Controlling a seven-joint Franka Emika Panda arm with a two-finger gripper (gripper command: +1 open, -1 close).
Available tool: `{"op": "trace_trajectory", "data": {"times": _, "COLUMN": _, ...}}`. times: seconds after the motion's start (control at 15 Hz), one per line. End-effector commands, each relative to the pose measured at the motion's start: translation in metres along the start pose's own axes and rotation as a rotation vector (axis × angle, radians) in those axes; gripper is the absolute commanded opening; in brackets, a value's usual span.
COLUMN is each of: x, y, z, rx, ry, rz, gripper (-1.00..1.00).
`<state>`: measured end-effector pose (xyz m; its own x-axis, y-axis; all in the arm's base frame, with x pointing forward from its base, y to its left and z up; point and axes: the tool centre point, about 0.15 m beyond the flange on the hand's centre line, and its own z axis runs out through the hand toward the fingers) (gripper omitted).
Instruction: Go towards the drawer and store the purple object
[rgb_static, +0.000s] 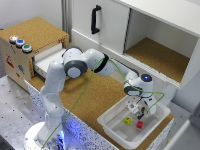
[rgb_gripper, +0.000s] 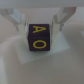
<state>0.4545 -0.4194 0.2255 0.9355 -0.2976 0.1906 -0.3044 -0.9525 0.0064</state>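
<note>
Purple cube between the fingers down in the tub, drawer far off at the exterior view's left.

Left to right: drawer stands pulled out in the cork-topped box, three buttons on its top; the arm's own base and elbow sit between it and the tub (likely the main obstruction). At right, gripper is low in the white tub, fingers flanking the purple cube; can't tell if they're clamped. Risk: slipping on lift, or catching the tub wall. Yellow cube and red cube lie close by.
</note>
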Motion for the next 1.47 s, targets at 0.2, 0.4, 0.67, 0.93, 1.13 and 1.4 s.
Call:
{"op": "trace_trajectory", "data": {"times": 0.2, "x": -0.037, "y": -0.033, "z": -0.082, "rx": 0.121, "ry": 0.069, "rz": -0.211, "gripper": -1.00}}
{"op": "trace_trajectory", "data": {"times": 0.4, "x": -0.040, "y": -0.068, "z": -0.139, "rx": 0.161, "ry": 0.130, "rz": -0.265, "gripper": -1.00}}
{"op": "trace_trajectory", "data": {"times": 0.67, "x": -0.034, "y": -0.144, "z": -0.173, "rx": 0.221, "ry": 0.088, "rz": -0.407, "gripper": -1.00}}
{"op": "trace_trajectory", "data": {"times": 0.93, "x": -0.049, "y": -0.260, "z": -0.217, "rx": 0.253, "ry": 0.075, "rz": -0.660, "gripper": -1.00}}
{"op": "trace_trajectory", "data": {"times": 1.13, "x": -0.081, "y": -0.340, "z": -0.233, "rx": 0.269, "ry": 0.033, "rz": -0.859, "gripper": -1.00}}
{"op": "trace_trajectory", "data": {"times": 1.4, "x": -0.130, "y": -0.433, "z": -0.240, "rx": 0.306, "ry": 0.009, "rz": -1.085, "gripper": -1.00}}
